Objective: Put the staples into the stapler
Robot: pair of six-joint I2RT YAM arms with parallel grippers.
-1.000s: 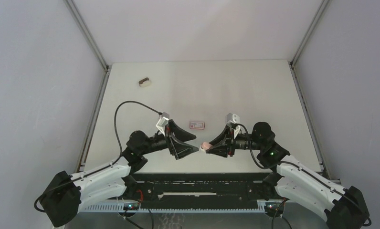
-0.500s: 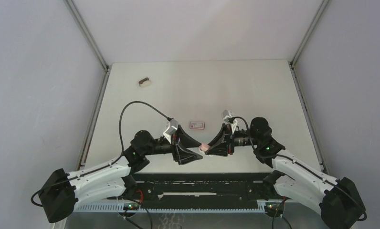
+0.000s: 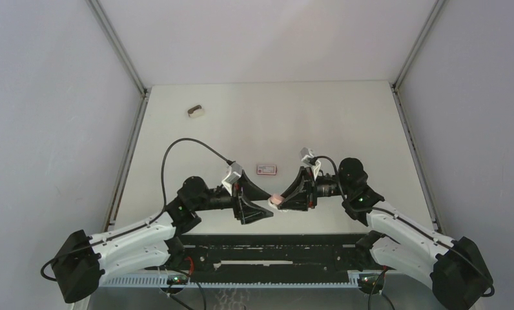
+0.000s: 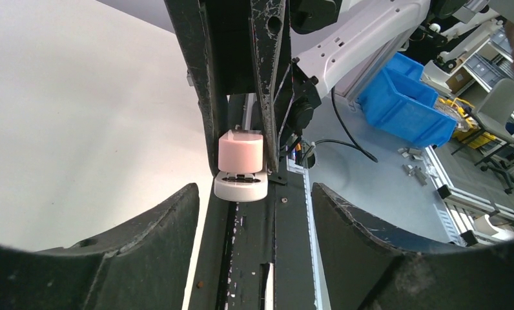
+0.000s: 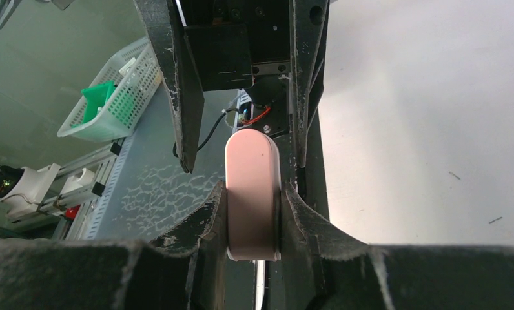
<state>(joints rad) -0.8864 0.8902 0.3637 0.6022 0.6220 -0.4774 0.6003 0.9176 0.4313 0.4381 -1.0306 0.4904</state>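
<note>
Top external view: both arms are meeting well above the near edge of the table (image 3: 345, 129). The right gripper (image 3: 280, 199) is clamping the pink-and-white stapler (image 3: 276, 198), and the left gripper (image 3: 267, 208) is facing it nose to nose. The staple box (image 3: 266, 169) is lying just beyond them; the staples themselves are not showing. A small dark object (image 3: 195, 111) is sitting far left, too small to identify.

Left wrist view: the left gripper's jaws are standing open, flanking the stapler (image 4: 241, 169) end-on without touching it.

Right wrist view: the right fingers (image 5: 206, 219) are pinching the stapler (image 5: 252, 194) by its sides.

Risk, as judged: the stapler is hanging over the near part of the table, not mid-table. An off-centre squeeze from the left could be twisting it loose and dropping it there. The two sets of fingers are leaving little clearance. Open table is lying beyond the box, with the walls (image 3: 61, 129) well apart.
</note>
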